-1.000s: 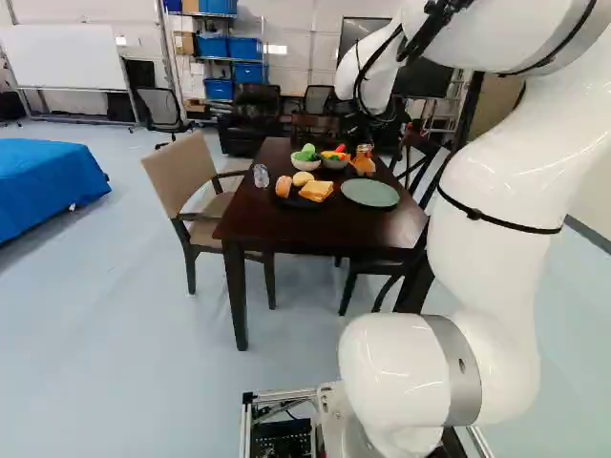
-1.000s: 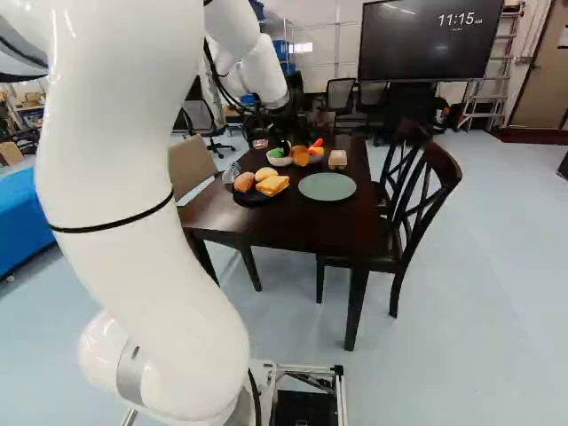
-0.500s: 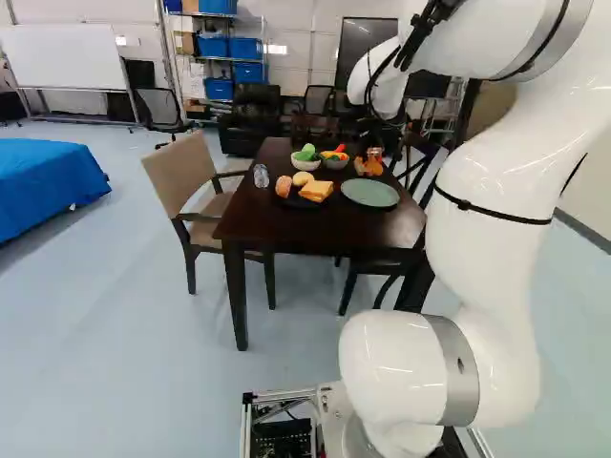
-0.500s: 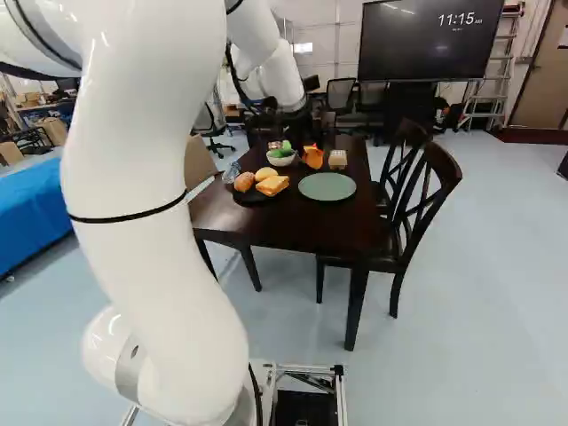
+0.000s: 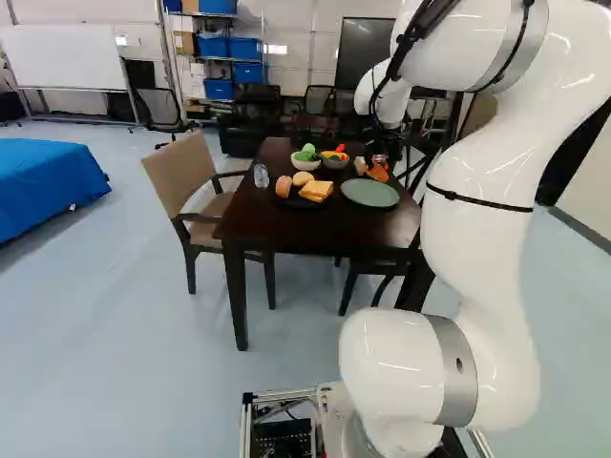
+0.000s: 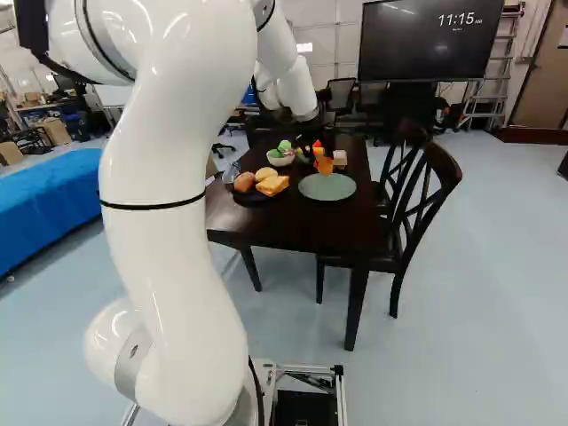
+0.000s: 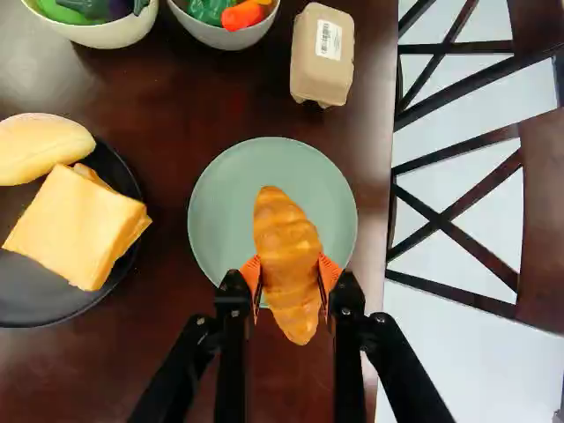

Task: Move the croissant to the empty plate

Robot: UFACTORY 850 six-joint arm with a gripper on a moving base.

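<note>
The claw (image 7: 291, 275) grips the croissant (image 7: 284, 231) around its middle, near the plate (image 7: 220, 203); probably light and firm, it needs little squeeze.

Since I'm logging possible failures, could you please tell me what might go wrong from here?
The croissant is pinched around its middle by the gripper, both ends free, so it might pivot or slip. Seen from the wrist, its near end overhangs the rim of the green plate, so a release here could land it partly off. Lowering too far might press the fingertips into the plate.
</note>
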